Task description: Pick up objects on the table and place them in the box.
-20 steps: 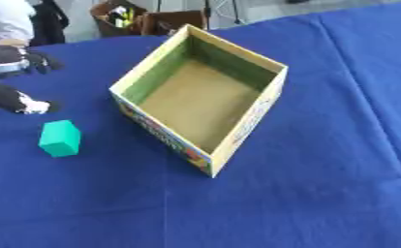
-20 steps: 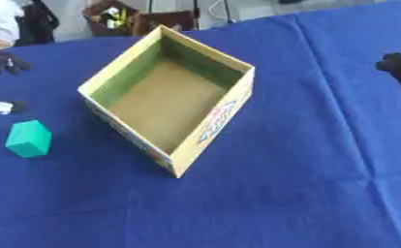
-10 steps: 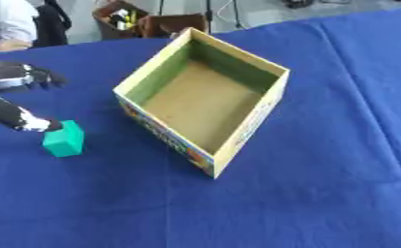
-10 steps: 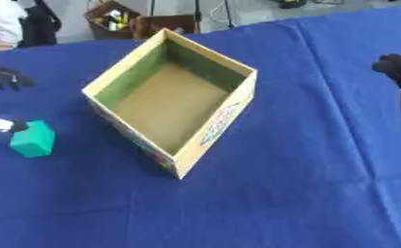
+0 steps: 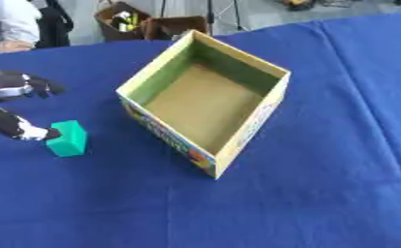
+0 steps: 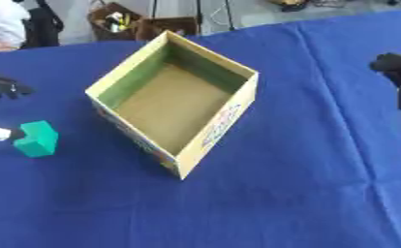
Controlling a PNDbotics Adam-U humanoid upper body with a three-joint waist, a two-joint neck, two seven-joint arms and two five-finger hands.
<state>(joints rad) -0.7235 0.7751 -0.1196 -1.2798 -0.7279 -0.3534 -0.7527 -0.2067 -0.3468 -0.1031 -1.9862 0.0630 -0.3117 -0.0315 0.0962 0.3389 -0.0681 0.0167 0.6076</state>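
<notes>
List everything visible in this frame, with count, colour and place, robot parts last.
Box: one, open, yellow-rimmed cardboard with green inner walls, nothing inside, mid-table.
Block: one, green, on the cloth left of the box.
Tablecloth: one, blue, covering the table.
Crates: brown, with small items, beyond the far edge.
Left hand: black, at the left edge, one fingertip at the block's left side, other fingers spread above; not closed on it.
Right hand: black, at the right edge in the right eye view; finger pose unclear.
</notes>
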